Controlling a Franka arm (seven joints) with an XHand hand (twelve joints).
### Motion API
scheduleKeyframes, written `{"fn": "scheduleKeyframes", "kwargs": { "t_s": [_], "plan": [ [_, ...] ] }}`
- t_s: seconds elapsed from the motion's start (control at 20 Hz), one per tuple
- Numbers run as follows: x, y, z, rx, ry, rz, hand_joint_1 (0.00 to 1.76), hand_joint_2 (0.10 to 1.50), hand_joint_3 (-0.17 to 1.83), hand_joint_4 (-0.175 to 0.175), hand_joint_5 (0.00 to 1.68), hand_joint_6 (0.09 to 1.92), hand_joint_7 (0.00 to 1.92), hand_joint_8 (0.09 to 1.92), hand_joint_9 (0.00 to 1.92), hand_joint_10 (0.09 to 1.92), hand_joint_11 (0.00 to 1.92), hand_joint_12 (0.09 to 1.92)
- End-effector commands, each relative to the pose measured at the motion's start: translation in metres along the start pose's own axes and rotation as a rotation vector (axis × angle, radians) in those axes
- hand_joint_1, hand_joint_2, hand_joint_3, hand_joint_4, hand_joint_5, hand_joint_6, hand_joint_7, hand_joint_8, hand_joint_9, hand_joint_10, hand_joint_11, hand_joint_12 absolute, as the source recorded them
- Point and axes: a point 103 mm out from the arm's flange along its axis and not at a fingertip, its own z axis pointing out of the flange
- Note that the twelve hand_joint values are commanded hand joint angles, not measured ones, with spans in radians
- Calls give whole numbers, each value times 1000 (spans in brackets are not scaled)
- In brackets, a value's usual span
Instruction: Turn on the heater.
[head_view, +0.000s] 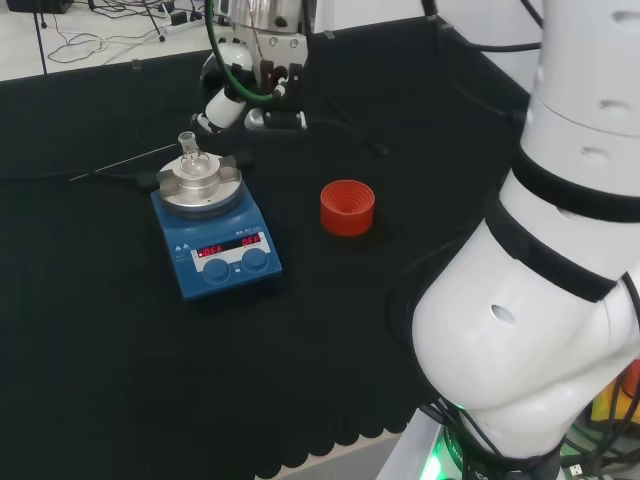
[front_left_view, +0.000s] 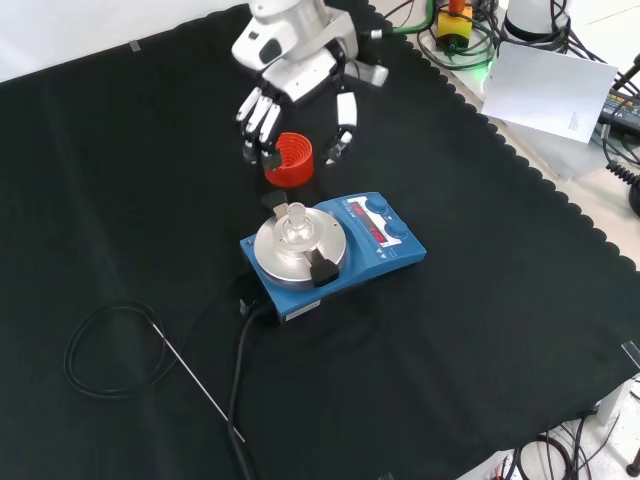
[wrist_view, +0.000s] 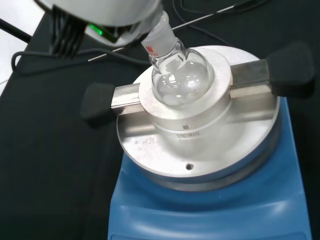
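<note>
The blue heater (front_left_view: 335, 252) stands near the middle of the black cloth (front_left_view: 480, 350) in the front view, with its round metal plate (front_left_view: 300, 250) on the left part and its two blue knobs (front_left_view: 385, 218) and red display on the right part. A small clear glass flask (wrist_view: 180, 75) sits in the metal block on the plate, and two black handles stick out from the block on opposite sides. The hand (front_left_view: 295, 85) hangs above the cloth at the far side of the heater in the front view, not touching it; its fingers (front_left_view: 262, 118) are relaxed and hang down, holding nothing. A red ribbed ring (front_left_view: 288, 158) stands on the cloth between the hand and the heater. In the head view the ring (head_view: 347, 207) is to the right of the heater (head_view: 218, 240). A black cable (front_left_view: 110, 350) lies in a loop on the cloth to the left of the heater in the front view, beside a thin metal rod (front_left_view: 195, 385).
</note>
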Motion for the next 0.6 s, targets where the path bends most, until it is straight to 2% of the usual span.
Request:
{"fn": "scheduleKeyframes", "kwargs": {
  "t_s": [0.05, 0.4, 0.6],
  "plan": [
    [-4, -49, -7, -31, 5, 26, 910, 593, 649, -33, 552, 670, 301, 724, 577, 670, 267, 1376],
    [-9, -97, 16, -10, -12, 51, 920, 629, 660, -37, 578, 670, 350, 735, 622, 679, 299, 1372],
    [-5, -119, 37, 28, -31, 46, 951, 644, 683, -42, 595, 666, 530, 741, 772, 644, 416, 1330]
  ]
}}
